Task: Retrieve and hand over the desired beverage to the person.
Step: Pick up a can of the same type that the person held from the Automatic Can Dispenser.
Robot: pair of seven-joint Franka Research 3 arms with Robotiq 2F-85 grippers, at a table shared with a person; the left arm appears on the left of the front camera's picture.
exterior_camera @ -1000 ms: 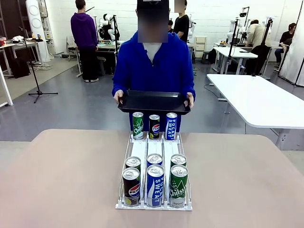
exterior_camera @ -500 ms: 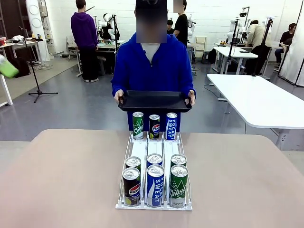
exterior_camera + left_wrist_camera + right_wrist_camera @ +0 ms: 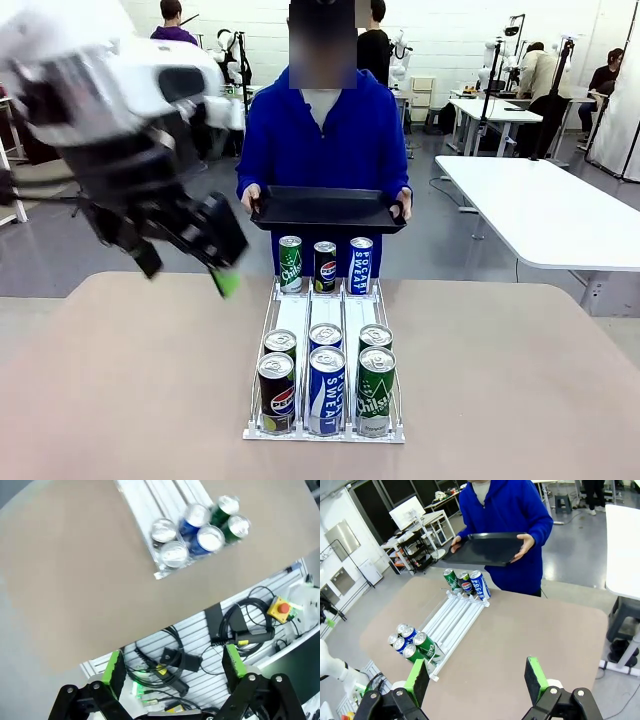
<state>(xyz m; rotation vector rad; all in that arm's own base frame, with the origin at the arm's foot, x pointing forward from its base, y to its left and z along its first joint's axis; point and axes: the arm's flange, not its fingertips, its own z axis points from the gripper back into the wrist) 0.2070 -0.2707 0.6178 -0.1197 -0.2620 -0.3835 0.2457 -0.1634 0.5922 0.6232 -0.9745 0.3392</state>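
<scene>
The person in a blue hoodie stands at the far side and holds a black tray in both hands. A white rack on the table holds beverage cans: a green, a Pepsi and a blue one at the far end, several more at the near end. My left gripper hangs open and blurred above the table, left of the rack's far end. From the left wrist its open gripper looks down on the near cans. My right gripper is open, high above the table, well away from the rack.
The tan table has free room on both sides of the rack. A white table stands at the back right. Cables and a yellow box with a red button sit below the table's near edge. Other people stand far off.
My left arm has swung in from the left and now hangs over the table near the rack's far end. The person and the cans have stayed put.
</scene>
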